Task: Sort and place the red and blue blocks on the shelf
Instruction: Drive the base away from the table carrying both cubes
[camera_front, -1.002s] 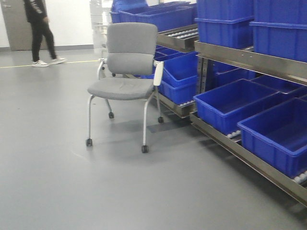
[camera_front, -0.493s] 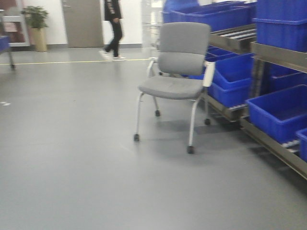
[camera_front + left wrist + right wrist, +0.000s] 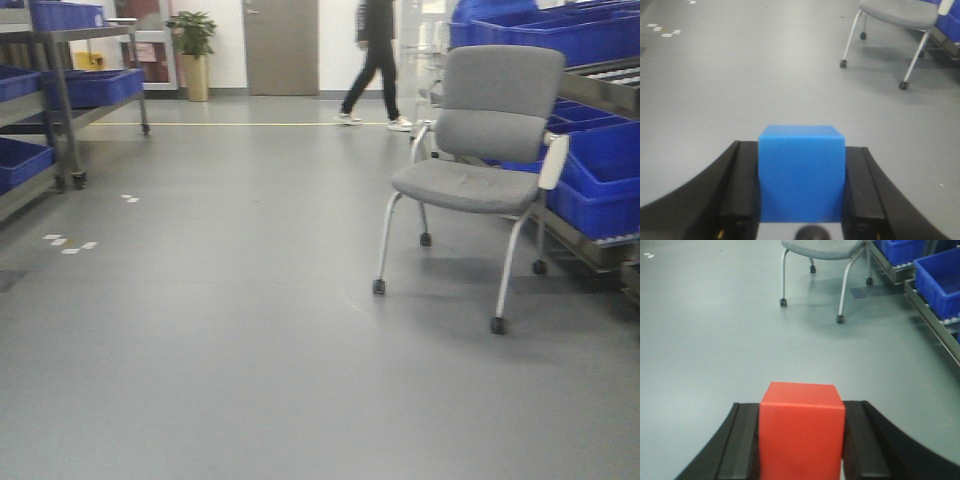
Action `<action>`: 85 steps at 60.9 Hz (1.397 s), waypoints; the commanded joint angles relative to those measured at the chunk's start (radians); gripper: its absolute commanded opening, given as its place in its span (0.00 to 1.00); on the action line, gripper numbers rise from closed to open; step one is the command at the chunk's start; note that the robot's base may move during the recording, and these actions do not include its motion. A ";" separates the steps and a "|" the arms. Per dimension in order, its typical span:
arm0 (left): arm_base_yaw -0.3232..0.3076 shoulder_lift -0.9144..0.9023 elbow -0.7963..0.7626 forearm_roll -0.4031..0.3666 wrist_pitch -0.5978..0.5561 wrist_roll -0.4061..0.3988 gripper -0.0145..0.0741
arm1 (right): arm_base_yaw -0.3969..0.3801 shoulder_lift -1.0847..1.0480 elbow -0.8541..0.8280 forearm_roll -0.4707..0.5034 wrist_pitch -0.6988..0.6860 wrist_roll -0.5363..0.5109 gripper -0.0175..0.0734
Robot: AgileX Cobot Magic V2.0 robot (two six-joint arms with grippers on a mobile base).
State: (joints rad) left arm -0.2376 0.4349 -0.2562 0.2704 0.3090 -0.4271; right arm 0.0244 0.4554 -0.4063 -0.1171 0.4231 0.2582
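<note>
Legible text: none in any view. From my remote station I can pick out only candidates. A yellow panel (image 3: pixel 88 60) on the far rack (image 3: pixel 62 100) and a reddish poster (image 3: pixel 152 50) beside the door (image 3: pixel 281 47) are both too blurred to read. The white floor marks (image 3: pixel 70 243) and the yellow floor line (image 3: pixel 250 124) carry no characters. The blue block (image 3: pixel 801 172) and the red block (image 3: pixel 801 432) show plain, unprinted faces.
</note>
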 commanded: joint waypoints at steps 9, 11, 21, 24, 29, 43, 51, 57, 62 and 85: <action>-0.001 0.004 -0.032 0.007 -0.084 -0.007 0.31 | -0.007 0.003 -0.029 -0.005 -0.079 -0.002 0.25; -0.001 0.004 -0.032 0.007 -0.084 -0.007 0.31 | -0.007 0.003 -0.029 -0.005 -0.079 -0.002 0.25; -0.001 0.004 -0.032 0.007 -0.084 -0.007 0.31 | -0.007 0.003 -0.029 -0.005 -0.079 -0.002 0.25; -0.001 0.004 -0.032 0.007 -0.084 -0.007 0.31 | -0.007 0.003 -0.029 -0.005 -0.079 -0.002 0.25; -0.001 0.004 -0.032 0.007 -0.084 -0.007 0.31 | -0.007 0.003 -0.029 -0.005 -0.079 -0.002 0.25; -0.001 0.004 -0.032 0.007 -0.084 -0.007 0.31 | -0.007 0.003 -0.029 -0.005 -0.079 -0.002 0.25; -0.001 0.004 -0.032 0.007 -0.084 -0.007 0.31 | -0.007 0.003 -0.029 -0.005 -0.079 -0.002 0.25; -0.001 0.004 -0.032 0.007 -0.084 -0.007 0.31 | -0.007 0.003 -0.029 -0.005 -0.079 -0.002 0.25; -0.001 0.004 -0.032 0.007 -0.084 -0.007 0.31 | -0.007 0.003 -0.029 -0.005 -0.079 -0.002 0.25; -0.001 0.004 -0.032 0.007 -0.084 -0.007 0.31 | -0.007 0.003 -0.029 -0.005 -0.078 -0.002 0.25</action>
State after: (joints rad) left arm -0.2376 0.4349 -0.2562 0.2704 0.3090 -0.4271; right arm 0.0244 0.4554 -0.4063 -0.1171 0.4246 0.2582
